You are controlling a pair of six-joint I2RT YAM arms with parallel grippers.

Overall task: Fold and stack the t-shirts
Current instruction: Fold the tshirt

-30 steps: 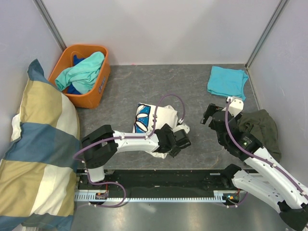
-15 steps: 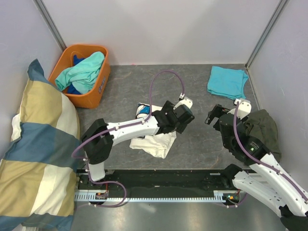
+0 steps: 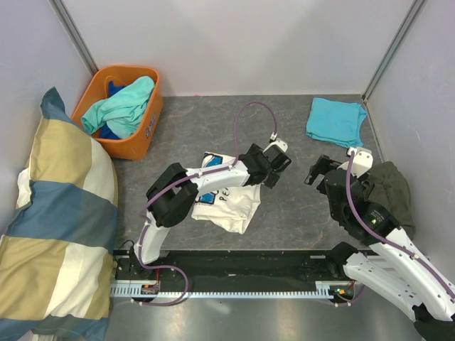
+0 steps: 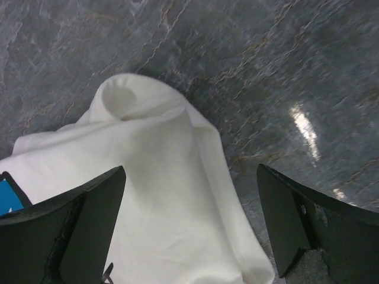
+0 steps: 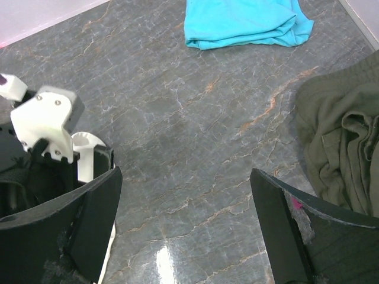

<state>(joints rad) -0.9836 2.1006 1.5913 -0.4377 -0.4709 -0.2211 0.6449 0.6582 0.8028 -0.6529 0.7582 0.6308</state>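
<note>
**Mia:** Which shirt is next?

**Ben:** The soft cream-white t-shirt with black letters (image 3: 231, 206). It lies rumpled in the middle of the grey stone-look table (image 3: 192, 131). Part of it hides under the left arm (image 3: 169, 204).

**Mia:** Which hand is closer?

**Ben:** The left gripper (image 3: 272, 170). It hangs right over the shirt's far right corner. In its own camera, the cloth lies just below and between the two black fingers (image 4: 89, 219). A little rolled bump (image 4: 124, 97) pokes out past the tips.

**Mia:** Are they pinching it?

**Ben:** No. They stand wide apart and hold nothing.

**Mia:** And the other hand?

**Ben:** The right gripper (image 3: 318, 170) is off to the right over bare table, apart from the shirt. Its fingers are wide and empty too.

**Mia:** Which way does the shirt run?

**Ben:** From the left fingers it spreads back toward the robot and to the left (so I think that hand should go straight down to catch the corner, not sideways).

**Mia:** Where does it go after?

**Ben:** Maybe onto the folded turquoise t-shirt (image 3: 335, 121) in the far right corner. More tees, with a mint-green one (image 3: 124, 106) on top, sit in the orange plastic basket (image 3: 142, 138).
</note>
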